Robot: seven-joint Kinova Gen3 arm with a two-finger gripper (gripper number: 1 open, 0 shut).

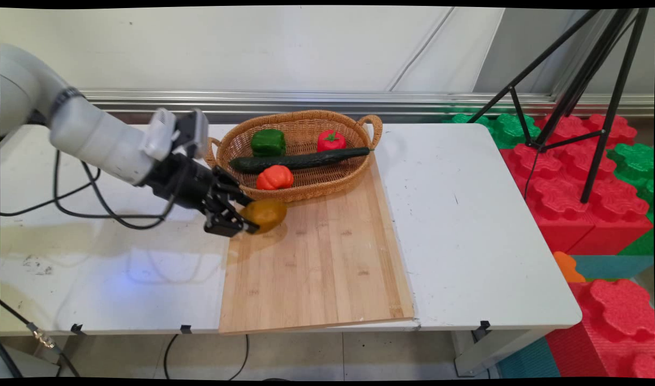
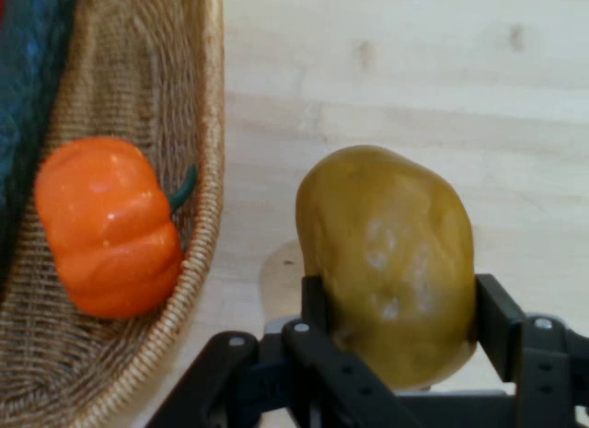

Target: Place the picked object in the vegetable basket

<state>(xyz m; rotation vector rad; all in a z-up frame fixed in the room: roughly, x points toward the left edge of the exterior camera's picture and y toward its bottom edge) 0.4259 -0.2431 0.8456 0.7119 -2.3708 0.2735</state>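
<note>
A brownish-yellow potato sits between the two fingers of my black gripper, which is shut on it just above the wooden cutting board, near the board's far left corner. Right beside it stands a wicker basket. The basket holds a small orange pumpkin, a long dark cucumber, a green bell pepper and a red tomato. In the hand view the basket's rim runs close to the potato's left.
The white table extends right and left of the board. A black tripod stands at the back right over red and green foam blocks. Black cables hang from the arm over the table's left part.
</note>
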